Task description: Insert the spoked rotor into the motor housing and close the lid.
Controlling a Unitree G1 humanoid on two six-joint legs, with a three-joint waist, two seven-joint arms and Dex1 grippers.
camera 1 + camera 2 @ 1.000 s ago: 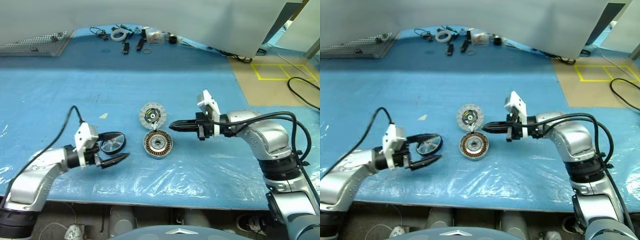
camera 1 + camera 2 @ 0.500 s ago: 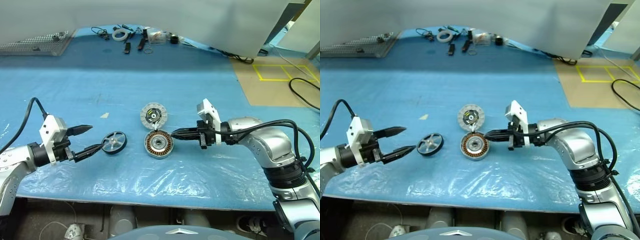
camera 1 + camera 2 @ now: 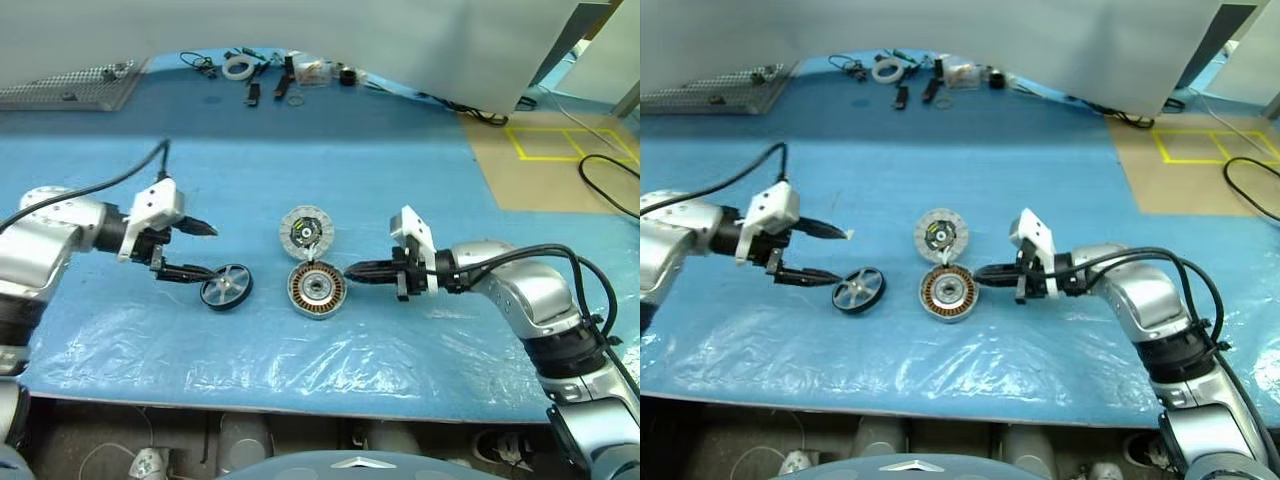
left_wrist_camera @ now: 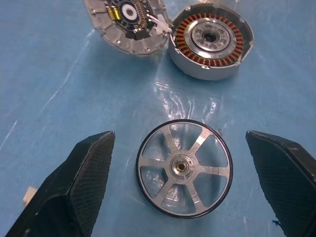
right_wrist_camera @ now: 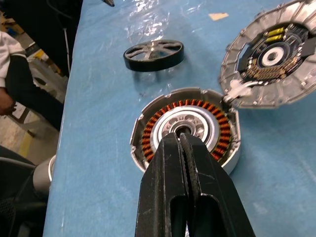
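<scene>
Spoked rotor lies flat on the blue-covered desk, a silver wheel of 6 spokes inside a black rim, apart from the other parts and to the robot's left of them. That leaves its rim free all round, so it looks easy to take by the edge. The motor housing sits open side up near the middle of the desk, with a ring of copper windings showing inside its silver wall. The lid is just behind it, inner face up, with its edge touching or resting on the housing's rim; it is out of the way of the opening, so nothing blocks the rotor's path in.

The left claw is released, its 2 fingers spread wide. The arm reaches in from the left with the wrist angled downward, and in the left wrist view the rotor lies centred between the fingers, which fits lining up for a grasp. The lower finger is still well above the rotor's rim; it does not touch.

The right claw is clenched on nothing, fingers pressed together. Its arm comes in from the right, pointing slightly down at the housing's edge, probably to steady it. Contact is unclear.
</scene>
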